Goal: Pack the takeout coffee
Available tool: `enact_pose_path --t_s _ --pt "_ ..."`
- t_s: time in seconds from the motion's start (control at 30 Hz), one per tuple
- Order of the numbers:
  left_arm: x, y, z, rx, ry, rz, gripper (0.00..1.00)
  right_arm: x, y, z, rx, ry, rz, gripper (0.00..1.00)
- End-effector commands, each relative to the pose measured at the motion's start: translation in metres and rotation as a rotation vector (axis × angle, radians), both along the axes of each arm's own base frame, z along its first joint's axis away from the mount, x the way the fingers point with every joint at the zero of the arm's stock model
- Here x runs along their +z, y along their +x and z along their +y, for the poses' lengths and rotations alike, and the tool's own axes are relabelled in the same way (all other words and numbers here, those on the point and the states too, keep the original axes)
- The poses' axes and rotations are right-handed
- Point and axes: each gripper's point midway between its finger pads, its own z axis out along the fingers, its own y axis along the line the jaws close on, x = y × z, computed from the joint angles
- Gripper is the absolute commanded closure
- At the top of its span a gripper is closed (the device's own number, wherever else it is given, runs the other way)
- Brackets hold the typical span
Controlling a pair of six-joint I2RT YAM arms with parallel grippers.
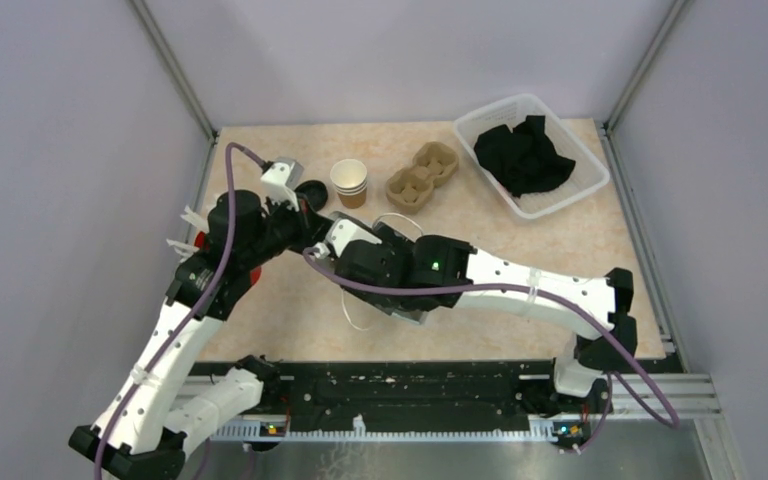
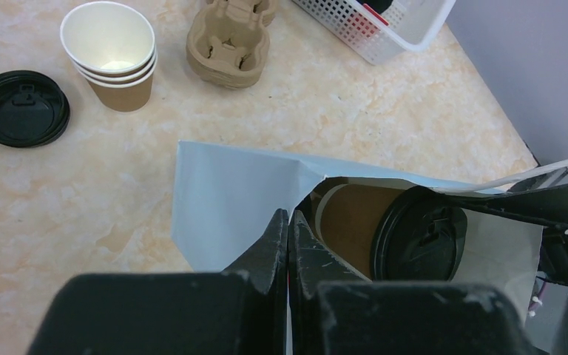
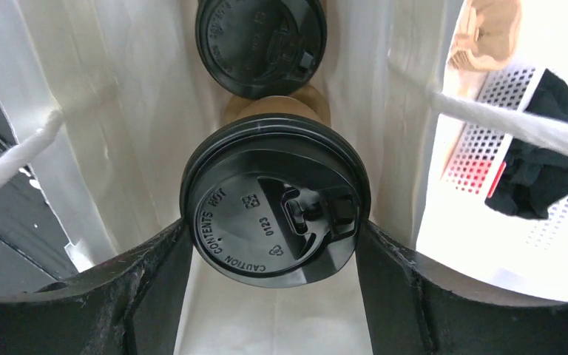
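A white paper bag (image 2: 229,188) stands upright on the table, mostly under my arms in the top view. My left gripper (image 2: 288,222) is shut on the bent edge of the bag's mouth. Inside the bag, my right gripper (image 3: 274,237) holds a takeout coffee cup (image 3: 281,107), its fingers pressing both sides of the black lid (image 3: 275,200). A second lidded cup (image 3: 260,44) sits deeper in the bag. The left wrist view shows the held cup's brown side (image 2: 351,222) and lid (image 2: 418,233) through the opening.
A stack of empty kraft cups (image 1: 349,182) and a loose black lid (image 1: 310,192) stand at the back left. Beside them is the cardboard carrier (image 1: 422,177). A white basket (image 1: 570,190) of black cloth sits at the back right. The bag's string handles (image 3: 503,118) hang beside my right fingers.
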Motion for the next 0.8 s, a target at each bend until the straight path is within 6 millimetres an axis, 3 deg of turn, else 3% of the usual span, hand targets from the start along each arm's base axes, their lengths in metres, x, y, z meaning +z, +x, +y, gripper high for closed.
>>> enact_pose_path --t_s 0.0,0.13,0.3,0.47,0.77 --pt "0.021 0.0 -0.004 -0.012 -0.068 -0.077 1.0 0.021 -0.002 0.017 0.053 0.141 -0.036 0.47" --pt "0.019 -0.009 -0.003 -0.027 -0.09 -0.107 1.0 0.015 -0.001 0.03 0.086 0.224 -0.06 0.47" --pt "0.02 -0.024 0.005 -0.027 -0.133 -0.209 1.0 0.0 0.001 0.027 0.106 0.259 -0.098 0.48" --pt "0.003 -0.031 0.014 0.011 -0.162 -0.264 1.0 -0.012 0.0 0.017 0.133 0.216 -0.104 0.48" --pt "-0.018 -0.037 0.017 -0.004 -0.132 -0.276 1.0 -0.011 -0.011 0.019 0.255 0.138 -0.054 0.48"
